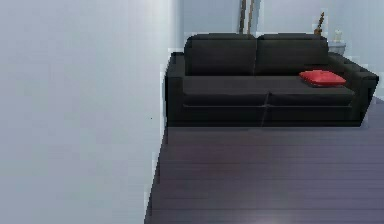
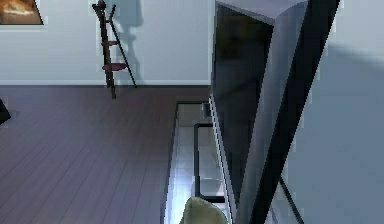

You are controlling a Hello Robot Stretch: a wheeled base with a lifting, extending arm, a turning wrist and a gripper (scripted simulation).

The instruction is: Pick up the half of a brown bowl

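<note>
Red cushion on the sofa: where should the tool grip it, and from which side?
Probably its front edge, from the open front of the sofa, slightly above. The red cushion lies low on the seat, with the backrest behind and the armrest close on the forward view's right, so those sides look blocked.

A large dark flat-screen television (image 2: pixel 238 95) sits on a low grey stand (image 2: pixel 188 150); a dark wooden ladder shelf (image 2: pixel 114 55) stands by the wall.

The sofa (image 1: pixel 262 80) is black, its cushion (image 1: pixel 323 77) at three o'clock red. The plank floor (image 1: pixel 270 175) is dark purplish brown, the wall (image 1: pixel 70 100) pale blue-grey.
</note>
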